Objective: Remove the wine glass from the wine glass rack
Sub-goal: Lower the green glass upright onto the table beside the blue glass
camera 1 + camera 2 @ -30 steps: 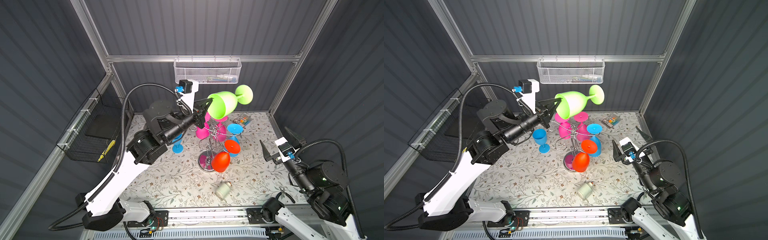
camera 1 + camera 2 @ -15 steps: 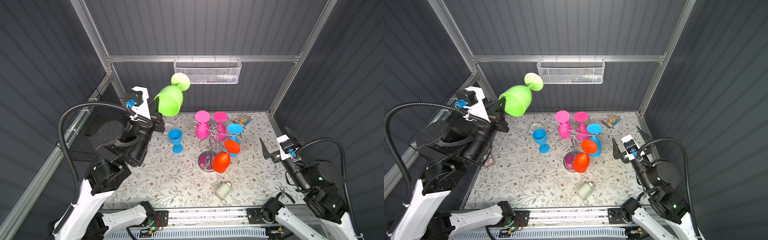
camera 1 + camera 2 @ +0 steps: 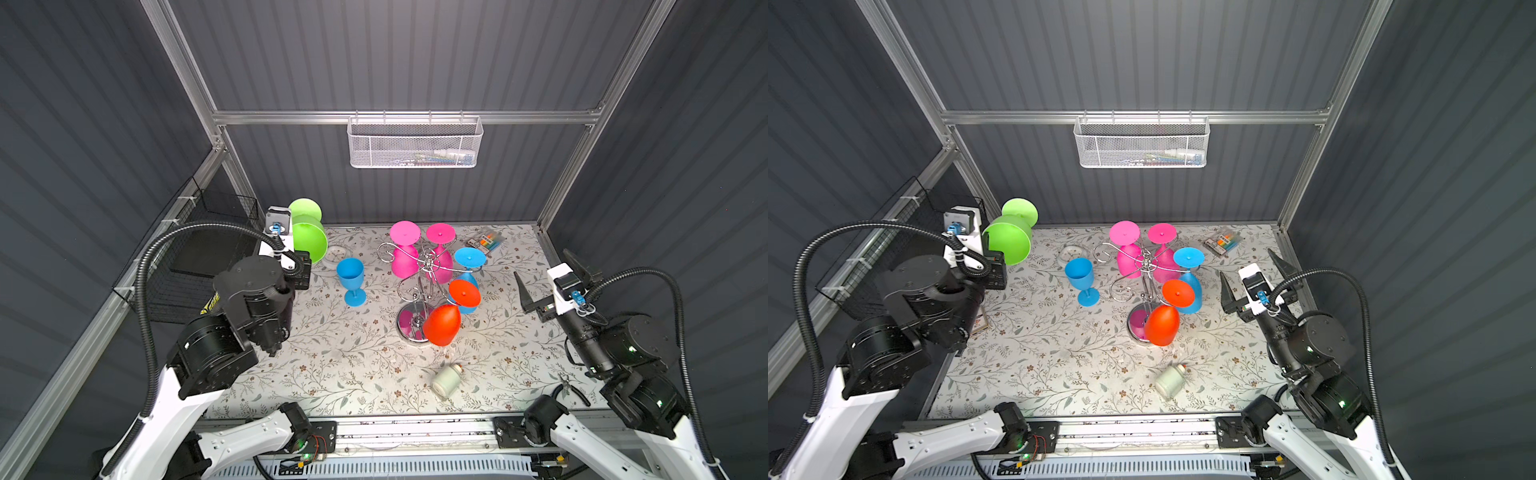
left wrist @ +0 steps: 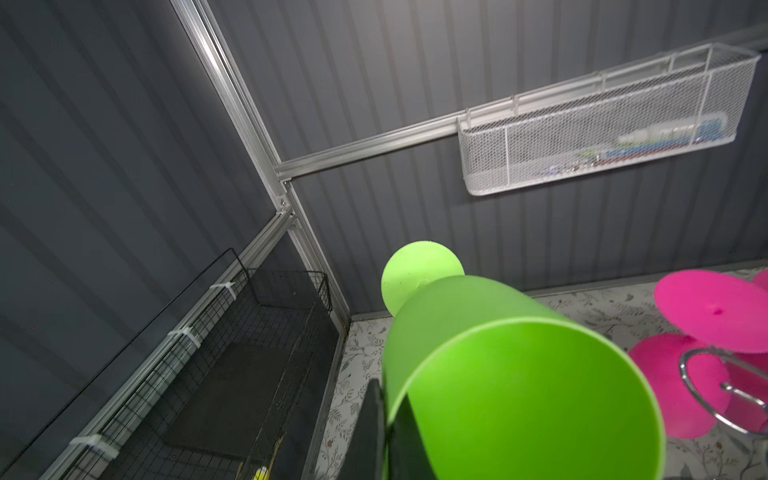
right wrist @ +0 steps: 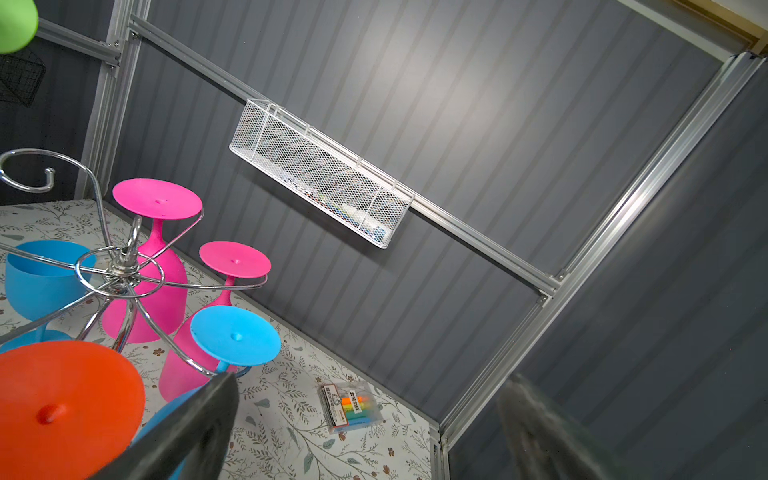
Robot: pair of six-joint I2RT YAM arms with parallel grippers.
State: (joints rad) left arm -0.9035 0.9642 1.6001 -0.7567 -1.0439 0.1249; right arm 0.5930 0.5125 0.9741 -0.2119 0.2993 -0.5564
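Clamping the green wine glass (image 3: 309, 243) by its rim, the left gripper (image 4: 387, 419) holds it far left, well apart from the wine glass rack (image 3: 420, 286), probably so nothing catches its arms, while the right gripper (image 3: 545, 267) hangs wide open.

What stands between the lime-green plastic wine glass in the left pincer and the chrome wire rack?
An upright blue plastic wine glass and a small white round dish, in both top views.
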